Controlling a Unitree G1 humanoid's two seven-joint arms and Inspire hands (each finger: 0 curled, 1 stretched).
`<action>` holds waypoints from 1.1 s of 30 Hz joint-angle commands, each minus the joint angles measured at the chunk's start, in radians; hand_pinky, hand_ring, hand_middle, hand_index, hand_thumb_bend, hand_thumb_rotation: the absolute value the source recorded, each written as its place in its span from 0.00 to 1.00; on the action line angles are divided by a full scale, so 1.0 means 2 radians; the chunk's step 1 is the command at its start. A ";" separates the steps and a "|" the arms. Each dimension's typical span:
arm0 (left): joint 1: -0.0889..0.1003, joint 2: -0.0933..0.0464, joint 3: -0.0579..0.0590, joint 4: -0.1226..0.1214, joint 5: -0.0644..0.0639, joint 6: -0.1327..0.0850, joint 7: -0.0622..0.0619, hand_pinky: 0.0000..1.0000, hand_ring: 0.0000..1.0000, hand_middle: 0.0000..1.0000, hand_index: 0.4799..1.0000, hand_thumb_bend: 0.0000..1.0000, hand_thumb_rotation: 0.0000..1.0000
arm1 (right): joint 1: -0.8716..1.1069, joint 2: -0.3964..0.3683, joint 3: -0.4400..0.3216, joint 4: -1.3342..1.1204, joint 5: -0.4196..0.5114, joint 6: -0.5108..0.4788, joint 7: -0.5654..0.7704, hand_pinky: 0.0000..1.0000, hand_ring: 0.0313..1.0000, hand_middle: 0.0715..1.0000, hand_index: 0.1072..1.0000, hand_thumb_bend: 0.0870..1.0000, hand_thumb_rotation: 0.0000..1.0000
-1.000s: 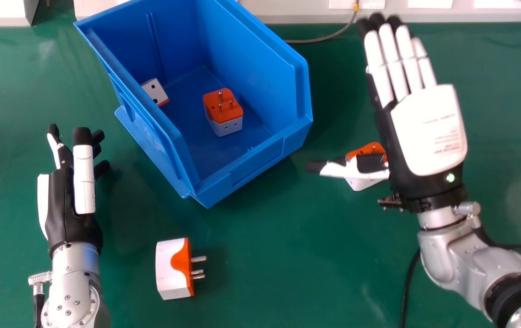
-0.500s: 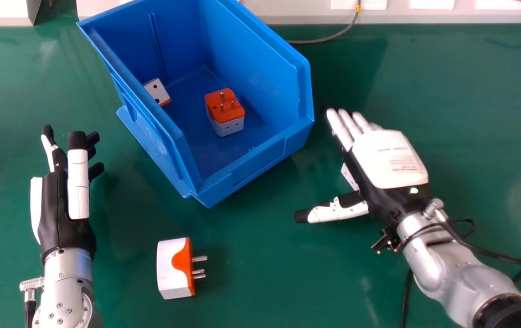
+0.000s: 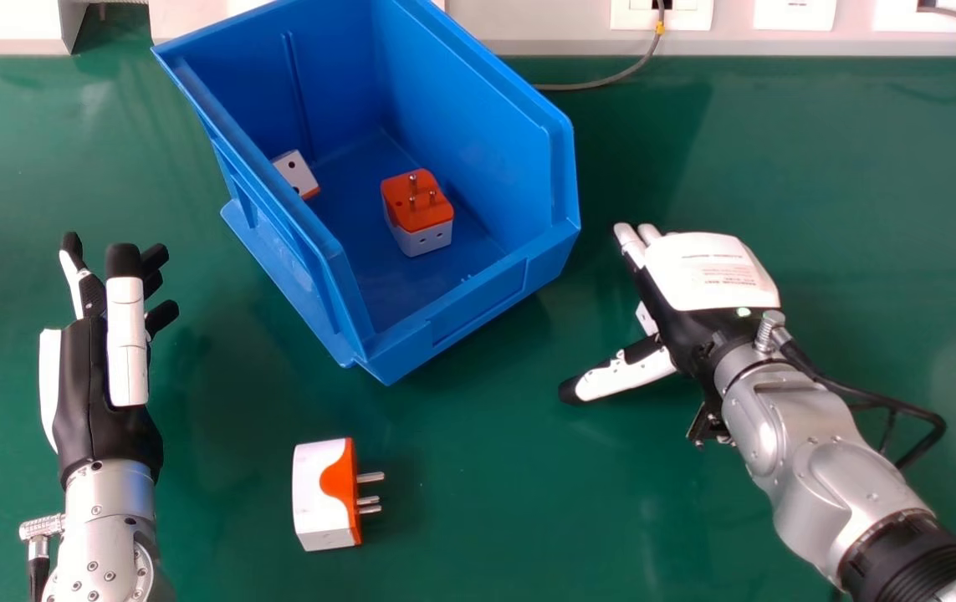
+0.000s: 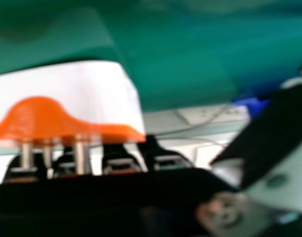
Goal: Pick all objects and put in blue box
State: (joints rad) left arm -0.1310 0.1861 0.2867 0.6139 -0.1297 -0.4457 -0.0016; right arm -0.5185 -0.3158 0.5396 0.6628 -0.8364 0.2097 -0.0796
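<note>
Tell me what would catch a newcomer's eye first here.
Likely the big blue box, set slantwise on the green table, with two orange-and-white plugs inside. Next, perhaps, the robot's right hand, palm down over another such plug, and the lone plug lying nearer the robot, its metal pins pointing to the right.

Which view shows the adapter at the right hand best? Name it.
The right hand view: the adapter is large, with white body, orange face and metal pins. The head view shows a white bit; the right hand hides the rest.
</note>
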 commanded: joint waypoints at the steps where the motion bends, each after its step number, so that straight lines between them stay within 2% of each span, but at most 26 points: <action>1: -0.002 0.005 0.004 -0.007 -0.004 -0.006 -0.003 0.85 0.90 0.86 0.90 0.93 0.99 | 0.015 -0.003 0.002 0.013 0.001 0.020 0.021 0.84 0.93 0.98 0.92 0.93 0.49; 6: -0.001 0.005 0.006 -0.009 -0.005 -0.005 -0.005 0.85 0.91 0.86 0.90 0.94 0.99 | 0.010 0.004 0.002 0.009 0.005 0.044 0.039 0.84 0.93 0.97 0.90 0.94 0.46; 11: -0.001 0.005 0.007 -0.009 -0.007 -0.003 -0.008 0.86 0.91 0.86 0.90 0.94 0.99 | 0.019 0.003 -0.010 -0.013 0.019 0.047 0.047 0.85 0.92 0.97 0.89 0.95 0.41; 12: -0.001 0.005 0.007 -0.010 -0.006 -0.002 -0.008 0.86 0.91 0.86 0.90 0.94 0.99 | 0.022 0.001 -0.012 -0.022 0.021 0.044 0.047 0.85 0.92 0.97 0.88 0.95 0.36; 13: 0.000 0.005 0.007 -0.011 -0.006 -0.002 -0.009 0.86 0.91 0.86 0.90 0.94 0.99 | 0.025 -0.002 -0.014 -0.030 0.023 0.041 0.046 0.85 0.92 0.97 0.88 0.95 0.36; 14: 0.000 0.005 0.007 -0.011 -0.006 -0.002 -0.009 0.86 0.91 0.86 0.90 0.94 0.99 | 0.029 -0.006 -0.017 -0.039 0.025 0.037 0.044 0.85 0.92 0.97 0.87 0.93 0.31; 15: 0.000 0.006 0.008 -0.011 -0.006 -0.002 -0.010 0.86 0.91 0.86 0.90 0.94 0.99 | 0.031 -0.008 -0.020 -0.045 0.028 0.031 0.037 0.85 0.92 0.97 0.87 0.93 0.31; 16: -0.001 0.006 0.008 -0.011 -0.006 -0.002 -0.010 0.86 0.91 0.86 0.90 0.94 0.99 | 0.033 -0.009 -0.024 -0.049 0.031 0.024 0.030 0.79 0.89 0.95 0.83 0.90 0.24; 19: 0.000 0.006 0.008 -0.012 -0.005 -0.001 -0.010 0.86 0.91 0.86 0.90 0.94 0.99 | 0.041 -0.011 -0.033 -0.055 0.043 0.002 0.007 0.79 0.89 0.95 0.83 0.90 0.24; 20: -0.001 0.006 0.008 -0.011 -0.005 -0.001 -0.010 0.86 0.91 0.86 0.90 0.94 0.99 | 0.045 -0.012 -0.036 -0.056 0.048 -0.011 -0.004 0.69 0.80 0.85 0.76 0.81 0.20; 21: -0.002 0.007 0.009 -0.009 -0.005 -0.001 -0.010 0.86 0.91 0.86 0.90 0.94 0.99 | 0.047 -0.012 -0.040 -0.054 0.052 -0.025 -0.016 0.69 0.80 0.85 0.76 0.81 0.20; 22: -0.002 0.007 0.009 -0.008 -0.005 -0.001 -0.010 0.86 0.91 0.86 0.90 0.95 0.99 | 0.048 -0.012 -0.042 -0.050 0.054 -0.037 -0.026 0.62 0.71 0.78 0.71 0.74 0.16; 23: -0.002 0.007 0.009 -0.008 -0.006 -0.001 -0.011 0.86 0.91 0.86 0.90 0.95 0.99 | 0.049 -0.012 -0.043 -0.046 0.056 -0.048 -0.034 0.62 0.71 0.78 0.71 0.74 0.16; 25: -0.002 0.007 0.010 -0.009 -0.007 0.000 -0.011 0.86 0.91 0.87 0.90 0.95 0.99 | 0.049 -0.013 -0.045 -0.041 0.059 -0.060 -0.042 0.52 0.60 0.67 0.61 0.63 0.10; 26: -0.002 0.007 0.010 -0.009 -0.007 0.000 -0.011 0.86 0.91 0.87 0.90 0.95 0.99 | 0.049 -0.013 -0.045 -0.039 0.059 -0.063 -0.044 0.52 0.60 0.67 0.61 0.63 0.10; 28: -0.002 0.007 0.010 -0.009 -0.007 0.000 -0.012 0.86 0.91 0.87 0.90 0.95 0.99 | 0.048 -0.013 -0.045 -0.036 0.059 -0.066 -0.046 0.45 0.52 0.60 0.55 0.57 0.06; 33: -0.001 0.006 0.010 -0.010 -0.008 0.000 -0.012 0.86 0.91 0.87 0.90 0.95 0.99 | 0.050 -0.014 -0.047 -0.037 0.063 -0.085 -0.058 0.41 0.48 0.56 0.51 0.52 0.04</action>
State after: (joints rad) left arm -0.1310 0.1875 0.3006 0.6109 -0.1388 -0.4446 -0.0220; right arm -0.4327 -0.3147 0.4638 0.5791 -0.7040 0.0263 -0.1779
